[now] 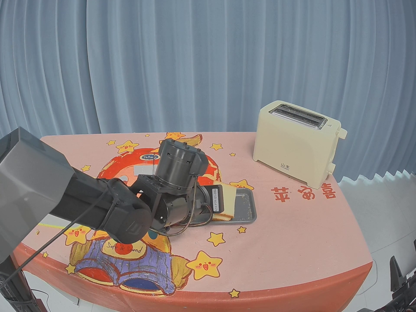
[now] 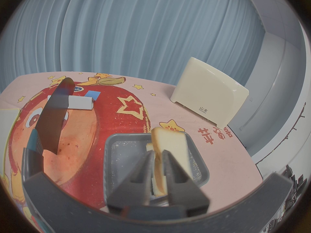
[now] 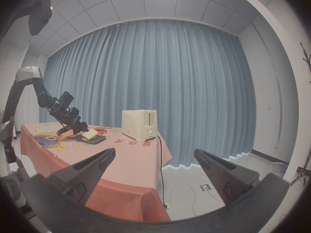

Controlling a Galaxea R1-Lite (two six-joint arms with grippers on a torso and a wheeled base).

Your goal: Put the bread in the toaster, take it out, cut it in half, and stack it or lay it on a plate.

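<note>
In the tray [image 1: 248, 208] mid-table, bread [image 2: 171, 144] stands on edge, pinched between the narrow jaws of the left gripper [image 2: 157, 155]; cannot tell if its lower edge is off the tray floor; step looks like release of the bread back into the tray; next calls for the jaws to open further and let go of the slice; toaster [image 1: 297, 141] well apart at back right; right gripper [image 3: 154, 152] spread wide, holding nothing, off the table; knife [image 2: 53, 120] near tray, not in the path.
</note>
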